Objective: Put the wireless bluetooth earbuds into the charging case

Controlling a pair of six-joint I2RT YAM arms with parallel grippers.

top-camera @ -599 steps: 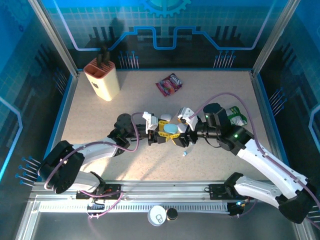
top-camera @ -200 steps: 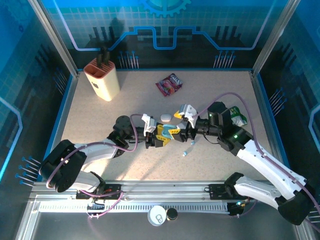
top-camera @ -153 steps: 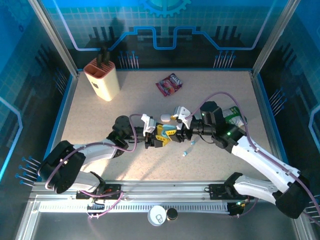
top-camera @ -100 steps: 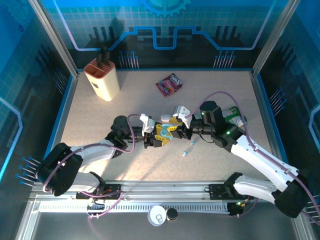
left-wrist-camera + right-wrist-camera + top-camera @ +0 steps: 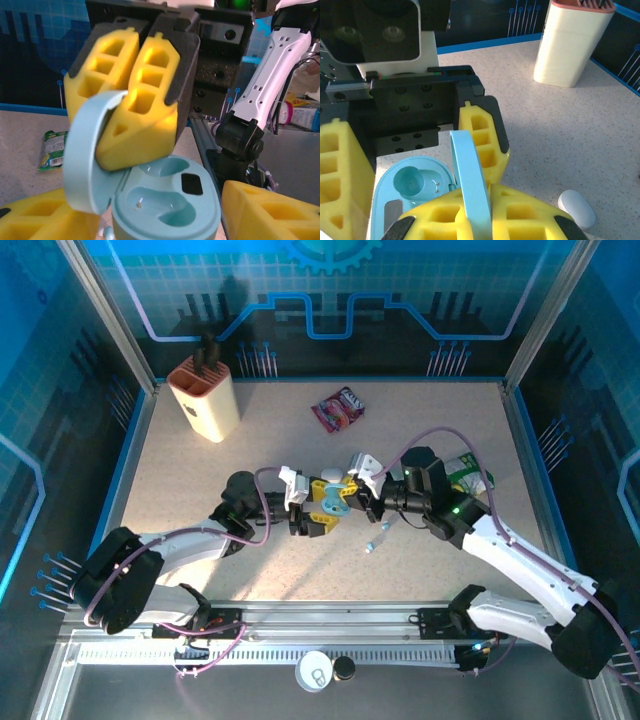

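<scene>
The pale blue charging case (image 5: 165,200) stands open with both wells empty, its lid (image 5: 87,155) raised. My left gripper (image 5: 150,215) is open, its yellow pads either side of the case base with a gap on the right. My right gripper (image 5: 480,215) is shut on the lid's edge (image 5: 470,185). In the top view the case (image 5: 335,506) sits mid-table between the left gripper (image 5: 322,510) and the right gripper (image 5: 349,496). Two tiny earbuds (image 5: 372,545) (image 5: 383,527) lie on the table just right of the grippers. One of them shows beside the case base.
A white pebble-shaped case (image 5: 330,476) (image 5: 576,207) lies just behind the grippers. A cream knife block (image 5: 203,398) stands back left, a red snack bag (image 5: 339,409) back centre, a green packet (image 5: 468,473) at the right. Two cups (image 5: 314,671) sit below the near rail.
My right gripper has moved left onto the case and shut on its lid, which now stands raised. My left gripper's jaws have widened around the case base.
</scene>
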